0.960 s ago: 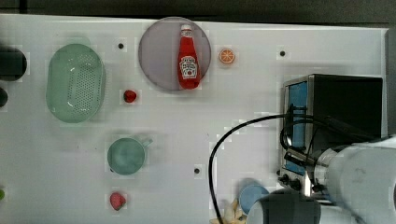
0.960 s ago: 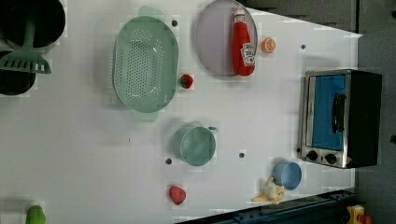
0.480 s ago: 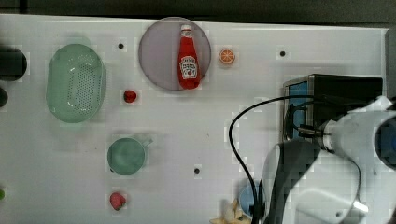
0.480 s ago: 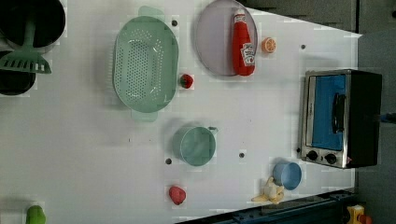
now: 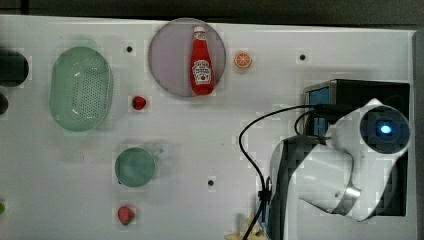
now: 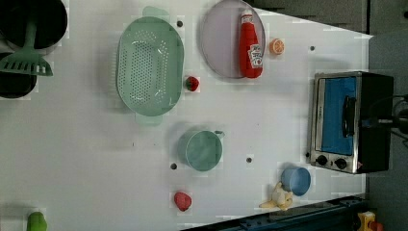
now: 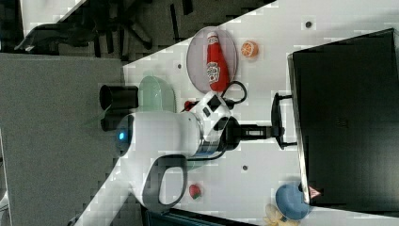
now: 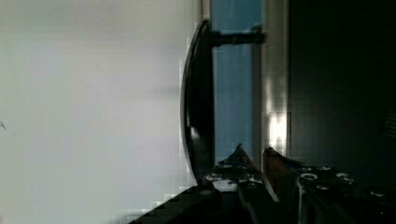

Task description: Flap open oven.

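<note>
— While the gripper sits at the oven's handle, how do its fingers stand?

— Narrow. In the wrist view the fingertips lie close together right beside the dark bar, one of them between the bar and the blue glass. I can't tell whether they actually pinch it.

— And the arm?

— In the right view the hand points nearly straight down at the oven's front, with the white wrist and forearm behind it. In the top view the forearm hangs over the oven and hides much of it.

— Where is the oven?

— On the white table at the left view's right, door shut, knobs at the lower end. A blue cup stands just beside it; the ketchup bottle lies on a plate well apart.
</note>
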You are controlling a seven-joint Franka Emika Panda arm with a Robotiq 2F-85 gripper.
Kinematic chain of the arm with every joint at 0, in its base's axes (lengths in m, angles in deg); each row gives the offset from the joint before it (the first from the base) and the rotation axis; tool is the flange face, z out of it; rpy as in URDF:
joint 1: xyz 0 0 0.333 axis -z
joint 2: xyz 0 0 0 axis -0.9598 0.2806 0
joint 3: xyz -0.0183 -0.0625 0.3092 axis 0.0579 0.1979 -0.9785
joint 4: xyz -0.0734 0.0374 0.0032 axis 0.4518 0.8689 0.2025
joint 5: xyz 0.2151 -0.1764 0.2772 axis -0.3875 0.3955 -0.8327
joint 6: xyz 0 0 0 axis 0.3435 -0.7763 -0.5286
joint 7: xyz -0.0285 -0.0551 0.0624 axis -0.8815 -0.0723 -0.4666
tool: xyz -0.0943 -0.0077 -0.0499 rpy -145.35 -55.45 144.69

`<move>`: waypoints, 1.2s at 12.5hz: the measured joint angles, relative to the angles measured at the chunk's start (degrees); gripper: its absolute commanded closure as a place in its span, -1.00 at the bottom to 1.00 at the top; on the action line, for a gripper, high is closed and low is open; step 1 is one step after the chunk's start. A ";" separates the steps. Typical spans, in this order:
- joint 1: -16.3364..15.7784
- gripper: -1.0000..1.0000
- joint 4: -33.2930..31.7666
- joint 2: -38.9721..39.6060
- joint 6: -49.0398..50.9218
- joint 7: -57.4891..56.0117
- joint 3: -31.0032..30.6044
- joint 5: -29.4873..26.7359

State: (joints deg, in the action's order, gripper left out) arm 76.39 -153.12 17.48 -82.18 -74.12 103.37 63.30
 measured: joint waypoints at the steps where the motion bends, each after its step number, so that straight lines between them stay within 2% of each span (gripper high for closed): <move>1: -0.19 0.65 -1.12 0.92 -1.76 -0.17 0.04 -0.02; 4: -0.78 0.65 -2.46 4.23 -9.60 -0.22 1.06 -0.64; 9: -0.56 0.65 -3.13 4.82 -10.99 -0.22 0.98 -0.54; 12: -0.99 0.65 -3.47 4.79 -11.02 0.62 0.74 4.29; 15: -2.38 0.65 -4.59 4.56 -11.16 7.64 0.15 10.99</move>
State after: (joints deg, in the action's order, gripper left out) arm 74.01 -157.71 22.04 -93.34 -66.48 103.53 74.28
